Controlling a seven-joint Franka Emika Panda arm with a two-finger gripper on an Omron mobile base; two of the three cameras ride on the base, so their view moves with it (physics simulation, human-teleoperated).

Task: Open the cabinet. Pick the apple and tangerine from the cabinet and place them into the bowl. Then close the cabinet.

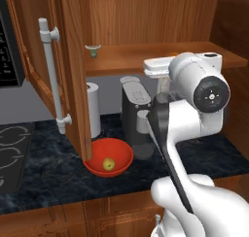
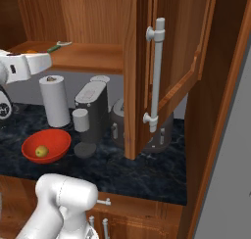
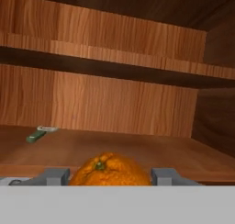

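Gripper [image 3: 109, 177] reaches into open cabinet [image 1: 160, 22] at lower shelf front edge, jaws parted, one fingertip each side of tangerine [image 3: 110, 171]. Tangerine is held just in front of shelf front edge. Apple [image 1: 109, 163] lies in red bowl [image 1: 121, 151] on counter [image 1: 44, 175], below left cabinet door. Small green item [image 3: 36, 136] on shelf, toward back left.

Glossy white arm [image 1: 194, 202], chunky rounded links, a dark stripe on the forearm, and a round dark joint cap.
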